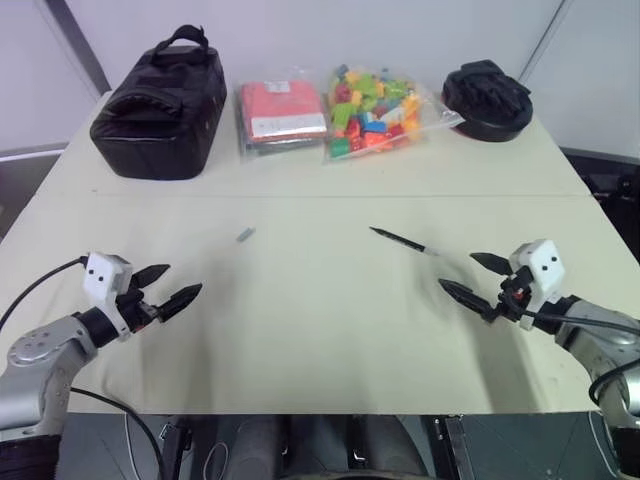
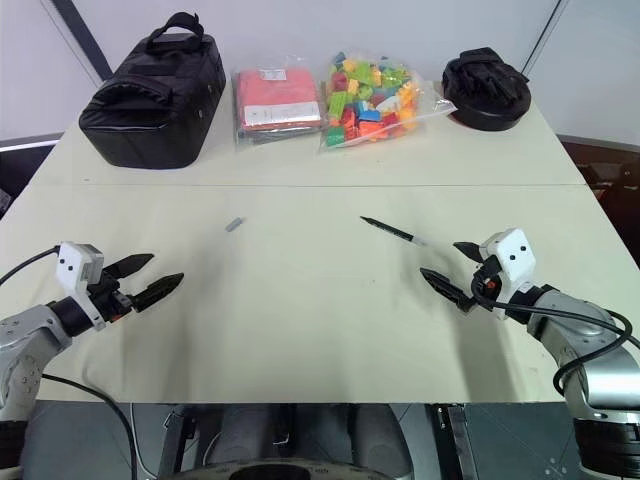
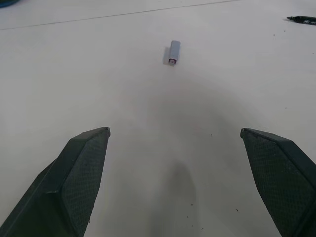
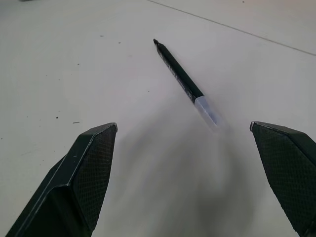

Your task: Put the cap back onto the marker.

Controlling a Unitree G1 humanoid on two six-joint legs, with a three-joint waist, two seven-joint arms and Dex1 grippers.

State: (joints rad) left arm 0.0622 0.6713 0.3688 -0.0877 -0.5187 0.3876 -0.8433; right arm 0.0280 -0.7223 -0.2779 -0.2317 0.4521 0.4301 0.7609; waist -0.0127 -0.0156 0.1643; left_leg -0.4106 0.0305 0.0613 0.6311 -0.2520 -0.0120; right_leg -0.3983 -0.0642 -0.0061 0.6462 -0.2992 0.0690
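Marker (image 1: pixel 402 241) lies uncapped on the bare middle of my desk (image 1: pixel 320 330), toward the right edge, its pointed tip aimed at the far left corner and its pale end nearest my right claw (image 1: pixel 475 275). Well apart from it, toward the left edge, lies the cap (image 1: pixel 245 235), a small grey tube resting on its side. My left claw (image 1: pixel 170 283) and right claw both hover near the front edge with fingers spread wide, holding nothing.
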